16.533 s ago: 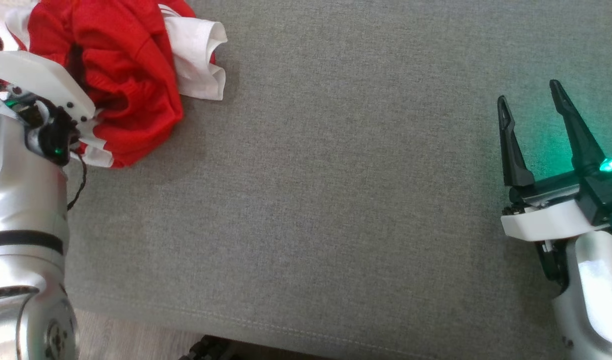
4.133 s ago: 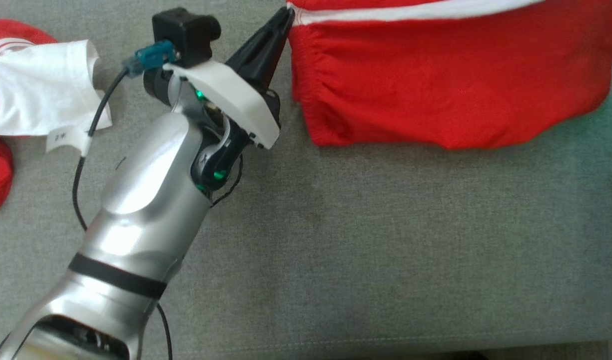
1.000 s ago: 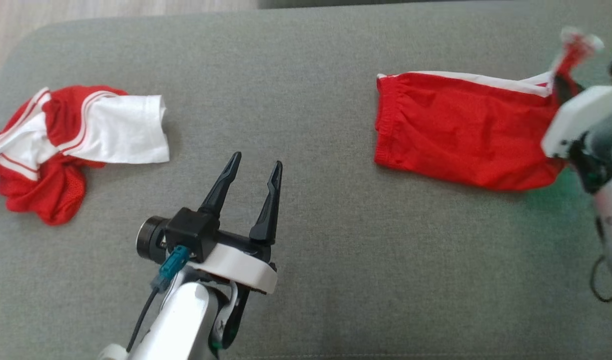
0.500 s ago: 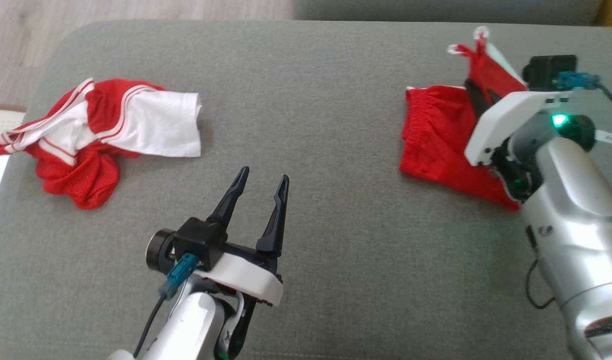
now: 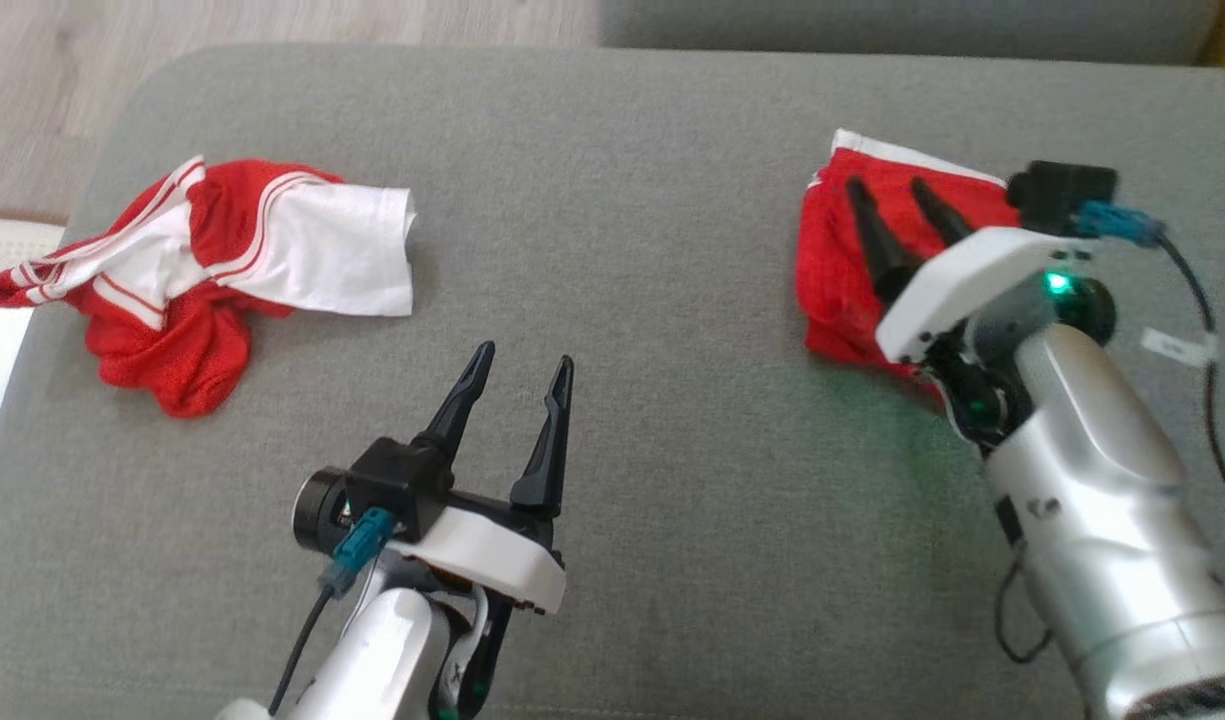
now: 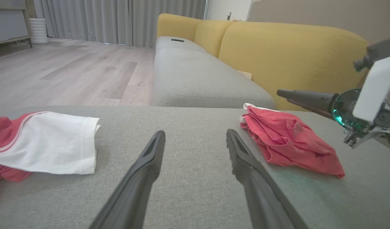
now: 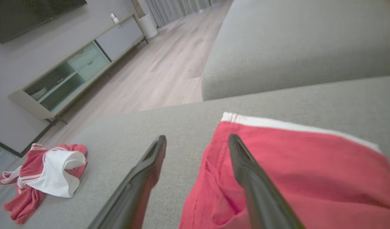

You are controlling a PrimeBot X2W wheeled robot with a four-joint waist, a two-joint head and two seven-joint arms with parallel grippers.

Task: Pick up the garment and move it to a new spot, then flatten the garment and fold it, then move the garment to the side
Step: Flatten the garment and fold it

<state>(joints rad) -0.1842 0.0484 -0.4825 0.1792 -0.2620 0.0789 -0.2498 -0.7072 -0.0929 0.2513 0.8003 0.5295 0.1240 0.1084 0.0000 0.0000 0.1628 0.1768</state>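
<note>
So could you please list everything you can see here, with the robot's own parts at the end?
folded garment: one, red with white trim, right side of the cushion
crumpled garment: one, red and white, left side of the cushion
seat cushion: one, grey, under both garments
sofa back: one, yellow, behind the grey seats
floor: one, pale wood, beyond the cushion
cabinet: one, grey, against the wall
curtains: grey, far end of the room
left gripper: one, dark fingers, open, over bare cushion
right gripper: one, dark fingers, open, over the folded garment
</note>
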